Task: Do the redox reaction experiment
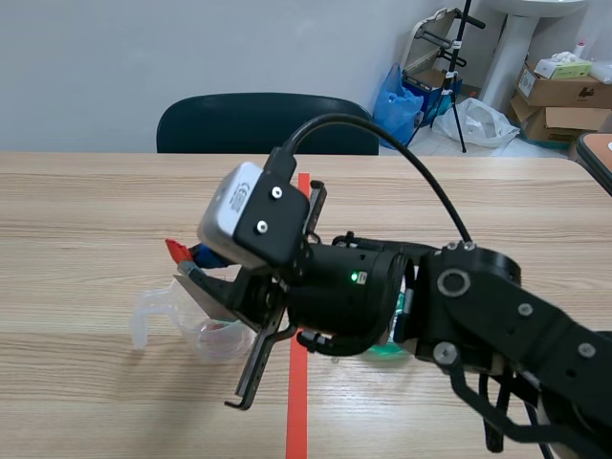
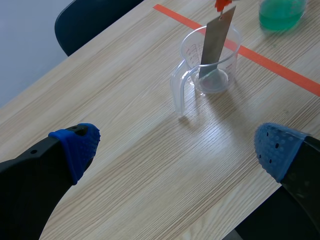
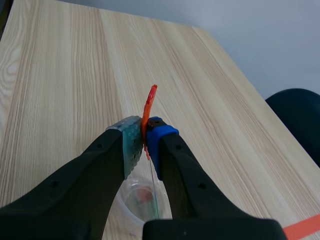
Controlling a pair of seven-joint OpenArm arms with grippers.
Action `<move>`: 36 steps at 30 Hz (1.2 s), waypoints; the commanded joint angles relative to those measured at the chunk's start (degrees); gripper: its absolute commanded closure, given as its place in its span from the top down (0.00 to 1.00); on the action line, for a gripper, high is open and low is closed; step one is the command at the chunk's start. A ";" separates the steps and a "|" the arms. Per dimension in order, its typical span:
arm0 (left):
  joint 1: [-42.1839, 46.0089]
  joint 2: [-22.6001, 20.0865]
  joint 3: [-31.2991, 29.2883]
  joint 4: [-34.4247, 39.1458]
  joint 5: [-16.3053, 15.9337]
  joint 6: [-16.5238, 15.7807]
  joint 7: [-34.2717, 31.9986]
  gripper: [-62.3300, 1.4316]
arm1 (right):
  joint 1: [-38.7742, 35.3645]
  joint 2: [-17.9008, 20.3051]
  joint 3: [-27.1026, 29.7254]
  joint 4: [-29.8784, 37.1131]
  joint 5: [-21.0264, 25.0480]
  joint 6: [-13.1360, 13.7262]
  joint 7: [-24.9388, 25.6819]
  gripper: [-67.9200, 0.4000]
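**Left gripper** (image 2: 177, 150): spread wide and empty, above bare tabletop (image 1: 96, 210) and well short of the cup (image 2: 189, 65). Nothing steadies the cup.

**Cup**: lower left of centre in the scene view, upright, handle toward the frame's left edge. It looks light. Whether it holds liquid cannot be told.

**Strip** (image 2: 216, 42): a grey metal strip that stands tilted inside the cup, with its lower end near the base. Contact with the base is not clear.

**Right gripper** (image 3: 145, 137): closed on the small red tag (image 3: 149, 102) at the strip's upper end, directly over the cup. The arm enters from the frame's right and crosses the tape (image 1: 296, 421) at centre.

**Flask** (image 2: 280, 12): holds green liquid and sits right of the tape. In the scene view it is mostly hidden behind the right arm.

**Probable faults**
1. Strip slip or swing. Cause: the hold is on a thin tag only, so the strip may pivot or drop between the pads.
2. Cup tips or slides. Cause: any sideways travel of the arm while the strip is inside presses on the wall or rim, and the cup is unsupported.
3. Flask struck, green liquid spilled. Cause: the right arm's wrist passes close by it, so a low retreat or a rotation may clip it.
4. Strip misses the flask mouth on transfer. Cause: the strip hangs at a tilt.
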 commanded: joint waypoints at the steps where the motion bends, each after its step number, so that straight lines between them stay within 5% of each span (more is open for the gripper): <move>1: 0.07 0.42 0.37 0.66 -0.72 0.31 -0.94 1.00 | 0.98 0.26 1.81 2.64 2.69 1.73 -0.85 0.02; 3: 0.07 0.42 0.37 0.66 -0.72 0.31 -0.94 1.00 | 0.98 0.26 2.97 4.39 5.01 3.89 -3.82 0.02; 15: 0.07 0.39 0.37 0.66 -0.72 0.31 -0.94 1.00 | 1.11 0.26 6.38 16.09 12.57 3.93 -18.36 0.02; 24: 0.07 0.26 0.37 0.66 -0.72 0.31 -0.96 1.00 | 5.64 0.31 8.55 23.08 26.18 3.91 -33.16 0.02; 30: 0.07 0.26 0.37 0.66 -0.72 0.31 -0.94 1.00 | 5.70 2.05 13.14 29.68 31.28 3.91 -38.53 0.02; 36: 0.07 0.26 0.37 0.66 -0.72 0.31 -0.96 1.00 | 5.55 7.69 16.90 33.83 39.91 3.91 -39.52 0.02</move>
